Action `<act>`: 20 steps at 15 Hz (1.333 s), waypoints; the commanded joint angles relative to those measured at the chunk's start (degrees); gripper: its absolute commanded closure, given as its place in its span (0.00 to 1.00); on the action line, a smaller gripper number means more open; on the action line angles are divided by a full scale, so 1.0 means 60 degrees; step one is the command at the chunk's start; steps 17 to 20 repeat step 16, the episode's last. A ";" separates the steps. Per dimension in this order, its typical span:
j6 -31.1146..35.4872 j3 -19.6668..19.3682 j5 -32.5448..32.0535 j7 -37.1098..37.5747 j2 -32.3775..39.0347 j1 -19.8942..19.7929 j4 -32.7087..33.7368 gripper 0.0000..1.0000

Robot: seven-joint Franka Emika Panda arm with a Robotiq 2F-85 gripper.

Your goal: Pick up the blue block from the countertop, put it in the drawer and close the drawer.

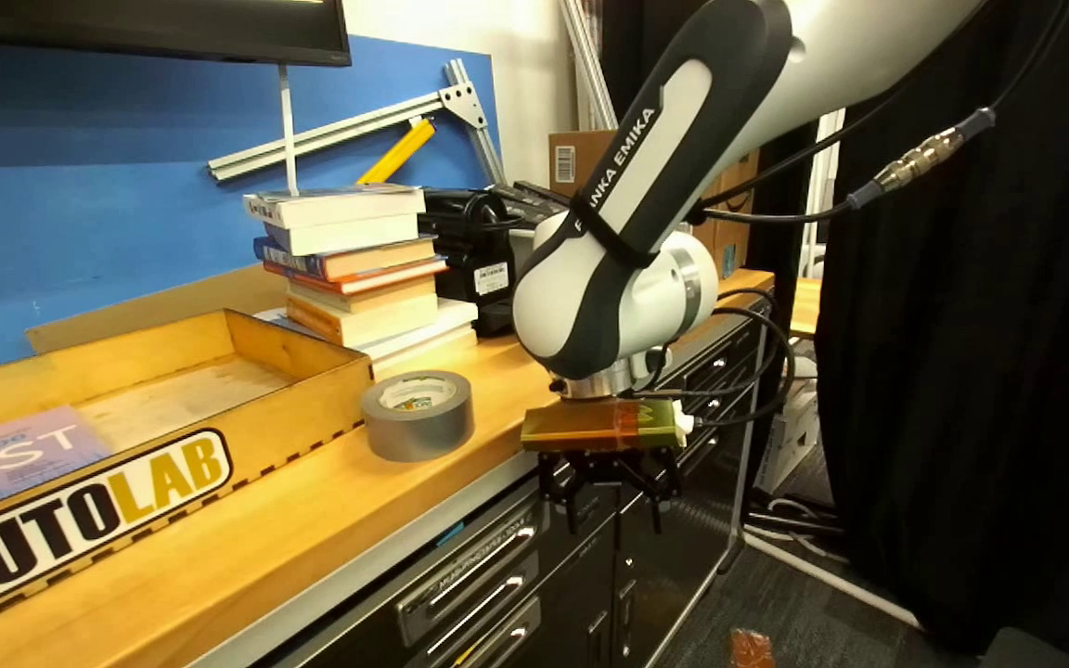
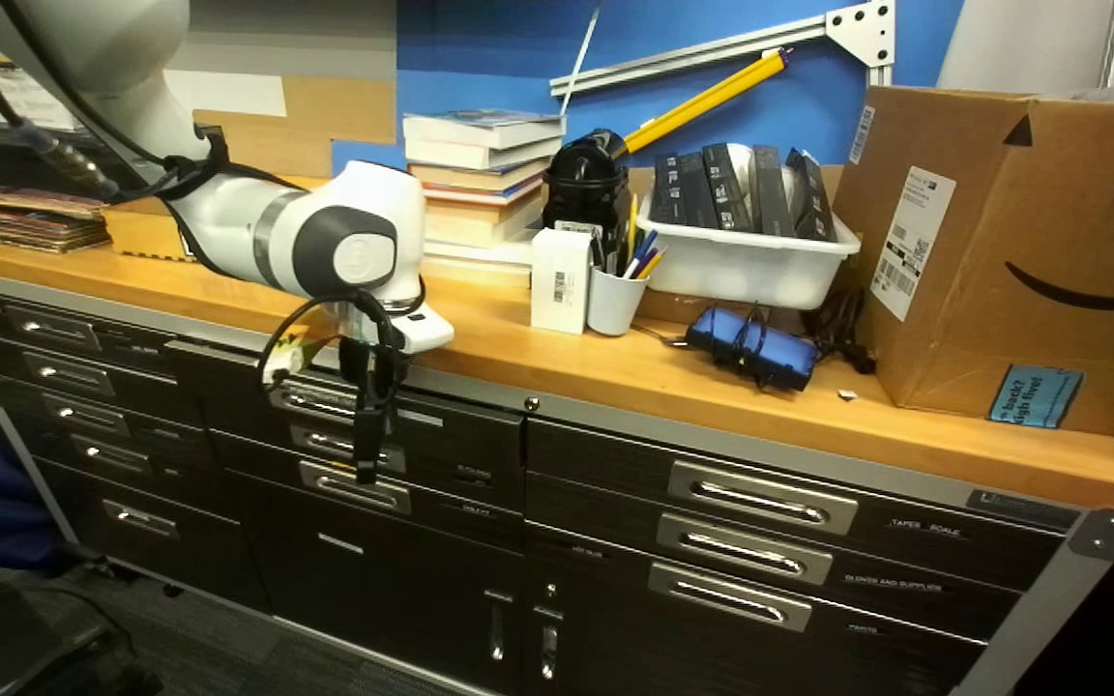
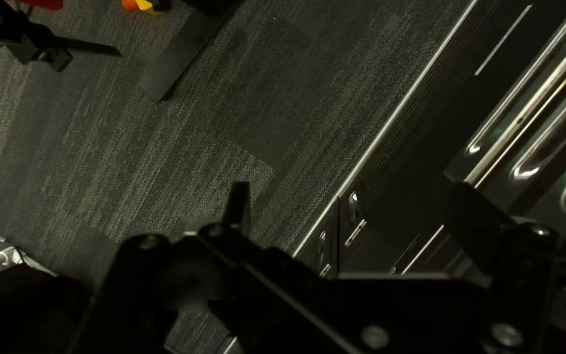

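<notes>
The drawer (image 1: 474,571) is the top one under the wooden countertop (image 1: 312,506); its front stands slightly out, leaving a narrow gap at its top. Its front also shows in an exterior view (image 2: 465,435). A small bit of light blue, likely the blue block (image 1: 450,533), shows in that gap; the rest is hidden. My gripper (image 1: 615,524) hangs pointing down in front of the cabinet, past the countertop edge, beside the drawer fronts. In the wrist view the fingers (image 3: 352,196) are spread apart with nothing between them. The gripper is seen side-on in an exterior view (image 2: 366,469).
A grey tape roll (image 1: 418,416), the AUTOLAB tray (image 1: 302,408) and a book stack (image 1: 358,269) stand on the countertop. A white box (image 2: 559,280), pen cup (image 2: 615,304), white bin (image 2: 750,266) and carton (image 2: 982,338) stand farther along. Drawer handles (image 2: 354,488) stick out.
</notes>
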 commanded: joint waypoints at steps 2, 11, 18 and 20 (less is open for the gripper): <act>-0.0185 -0.0090 0.0214 -0.0060 0.0371 0.0115 0.0882 0.00; -0.1017 0.0513 0.0880 -0.2852 -0.2358 0.0205 -0.0599 0.00; -0.1866 0.0885 0.0719 -0.3112 -0.2878 0.0309 -0.0426 0.00; -0.1866 0.0885 0.0719 -0.3112 -0.2878 0.0309 -0.0426 0.00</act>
